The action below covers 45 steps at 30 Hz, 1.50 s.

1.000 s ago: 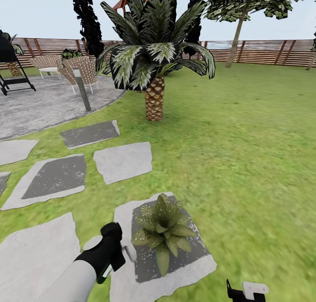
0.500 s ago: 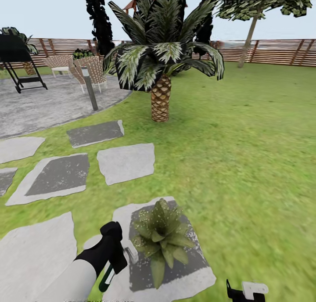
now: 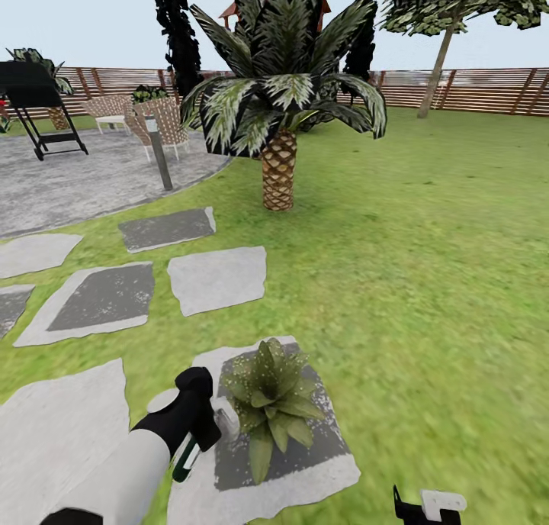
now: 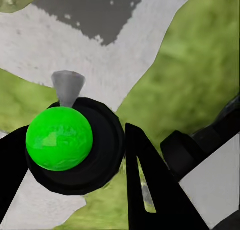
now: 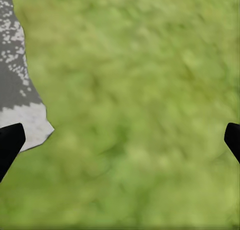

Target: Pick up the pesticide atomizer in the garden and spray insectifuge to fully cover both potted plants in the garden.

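Head view places my left gripper [image 3: 200,433] low over a stepping stone [image 3: 305,471], holding the pesticide atomizer [image 3: 210,433]. Its whitish nozzle head points at the potted plant [image 3: 267,407], just beside the nearest leaves. That plant stands on the dark middle of the stone, its leaves dotted with fine white specks of insectifuge [image 3: 248,376]. Further stones, a striped-leaf palm [image 3: 282,105], open lawn [image 3: 427,265] and a slatted wooden fence [image 3: 473,90] lie beyond.

Left wrist view adds what the head view hides: the atomizer [image 4: 75,145] seen end-on, a bright green dome in a dark round body with a grey cone nozzle. My two black fingers [image 4: 150,190] stand one on each side of the body, clamped against it. Stone and grass lie below.

My right gripper [image 3: 431,506] sits at the head view's bottom edge, over grass, well apart from the plant. Right wrist view shows both its fingertips [image 5: 10,145] at opposite edges of the picture, spread wide with nothing between them. Beneath them is lawn, with a corner of speckled stone to one side.
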Tool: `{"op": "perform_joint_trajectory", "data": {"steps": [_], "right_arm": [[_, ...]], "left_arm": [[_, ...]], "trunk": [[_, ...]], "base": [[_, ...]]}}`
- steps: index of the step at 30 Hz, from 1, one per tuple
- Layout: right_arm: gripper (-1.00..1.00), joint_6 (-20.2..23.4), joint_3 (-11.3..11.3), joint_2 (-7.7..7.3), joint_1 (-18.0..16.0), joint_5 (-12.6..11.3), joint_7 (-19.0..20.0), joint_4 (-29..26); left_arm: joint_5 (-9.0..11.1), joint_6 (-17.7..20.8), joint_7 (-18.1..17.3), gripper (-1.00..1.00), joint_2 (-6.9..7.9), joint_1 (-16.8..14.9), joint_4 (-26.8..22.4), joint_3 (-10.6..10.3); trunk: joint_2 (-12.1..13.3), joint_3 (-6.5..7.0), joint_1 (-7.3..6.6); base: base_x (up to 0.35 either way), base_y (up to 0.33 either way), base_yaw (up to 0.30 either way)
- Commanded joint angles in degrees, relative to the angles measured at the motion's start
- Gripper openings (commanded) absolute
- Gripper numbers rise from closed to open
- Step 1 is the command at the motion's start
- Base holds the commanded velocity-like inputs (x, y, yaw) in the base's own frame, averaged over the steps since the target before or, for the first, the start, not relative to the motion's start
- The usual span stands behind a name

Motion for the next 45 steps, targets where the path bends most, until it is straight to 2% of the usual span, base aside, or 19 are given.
{"op": "perform_joint_trajectory", "data": {"steps": [1, 3, 17, 24, 27, 38, 45], "right_arm": [[1.0, -0.15, -0.39, 0.01, -0.04, 0.62, -0.24, 0.05], [1.0, -0.15, -0.39, 0.01, -0.04, 0.62, -0.24, 0.05], [1.0, -0.16, -0.39, 0.01, -0.04, 0.62, -0.24, 0.05], [1.0, -0.19, -0.39, 0.01, -0.04, 0.62, -0.24, 0.03], [1.0, -0.17, -0.39, 0.01, -0.04, 0.62, -0.24, 0.04], [1.0, -0.17, -0.39, 0.01, -0.04, 0.62, -0.24, 0.05], [1.0, -0.16, -0.39, 0.04, -0.04, 0.62, -0.24, 0.05]], "left_arm": [[-0.34, 0.45, -0.51, -1.0, -0.03, -1.08, 0.1, -0.06], [-0.3, 0.43, -0.52, -1.0, -0.11, -1.82, 0.29, -0.18], [-0.24, 0.43, -0.42, -1.0, -0.14, -1.24, 0.63, -0.38], [-0.33, 0.28, -0.06, -1.0, -0.53, 0.03, 5.76, -0.3], [-0.37, 0.25, 0.0, -1.0, -0.43, 0.05, 6.54, -0.18], [-0.38, 0.31, 0.01, -1.0, -0.51, 0.05, 6.69, -0.18], [-0.17, 0.26, -0.02, -1.0, -0.76, 0.05, 6.33, -0.06]], "trunk": [[-0.02, -0.06, -0.01], [-0.02, -0.06, -0.01], [-0.02, -0.06, -0.01], [-0.02, -0.06, -0.01], [-0.02, -0.06, -0.01], [-0.02, -0.06, -0.01], [-0.02, -0.06, -0.01]], "base": [[-0.003, -0.001, 0.0], [-0.001, 0.0, 0.0], [0.116, 0.104, 0.0], [0.003, 0.002, 0.156], [0.0, 0.0, 0.074], [0.189, 0.0, 0.005], [0.021, 0.0, 0.156]]}}
